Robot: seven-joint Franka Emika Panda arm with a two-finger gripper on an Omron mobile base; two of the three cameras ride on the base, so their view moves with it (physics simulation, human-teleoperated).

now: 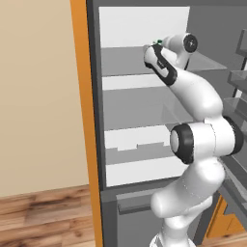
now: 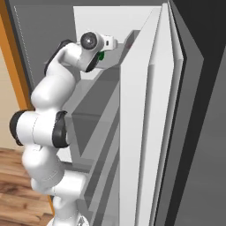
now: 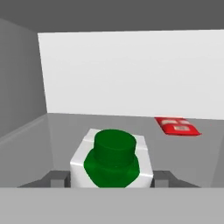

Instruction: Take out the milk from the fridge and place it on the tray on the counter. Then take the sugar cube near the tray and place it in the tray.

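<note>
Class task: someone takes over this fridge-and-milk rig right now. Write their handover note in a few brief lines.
Tool: jaws closed on the small white milk carton with green cap, on an upper shelf of the tall grey fridge.
Flat red packet lies further back on that shelf, to the right.
Done: milk reached and gripped.
Left: lift it out, set it on the tray, then put the sugar cube in the tray.
</note>
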